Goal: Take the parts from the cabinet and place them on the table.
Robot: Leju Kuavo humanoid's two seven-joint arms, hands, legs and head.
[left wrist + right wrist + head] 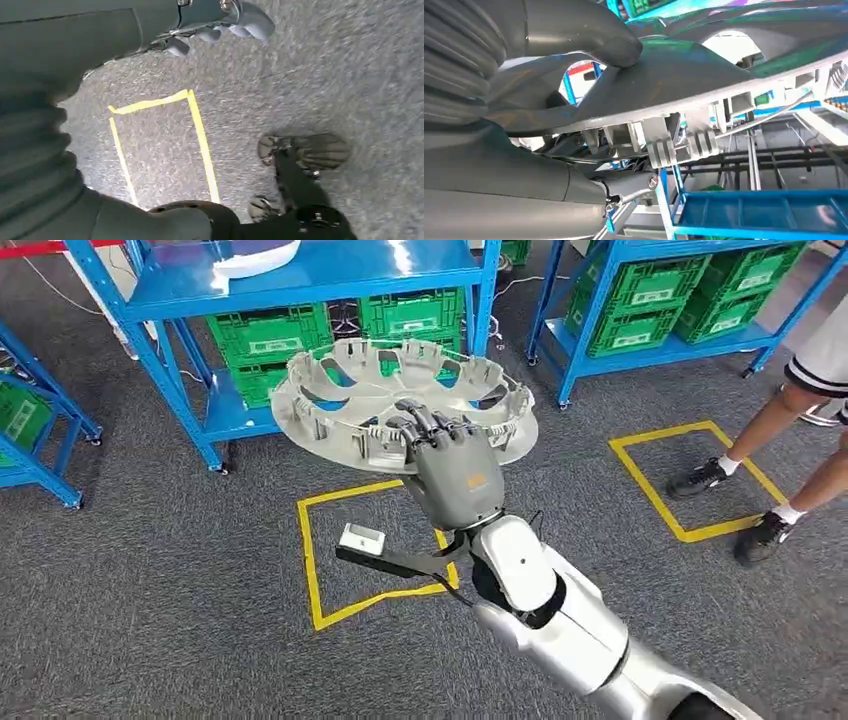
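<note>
The right robot hand [452,462] grips one large grey wheel cover [400,400] by its near rim, fingers curled over the top edge, holding the disc roughly level in the air in front of a blue shelf rack [300,285]. Three blue racks appear in the head view: the centre one, a second to the right [660,300], and part of a third at the left edge [40,430]; green crates [270,335] fill their lower shelves. Two yellow tape squares mark the grey carpet floor [150,570], one beneath the cover [375,555] and one to the right [690,480], where a person's legs [790,440] in dark shoes stand at its right side. The right wrist view shows the cover's underside [684,85], with its ribbed clips, and the thumb [589,35] pressed to it. The left robot hand [220,25] hangs over the carpet, fingers curled with nothing in them, near a yellow square [165,145].
</note>
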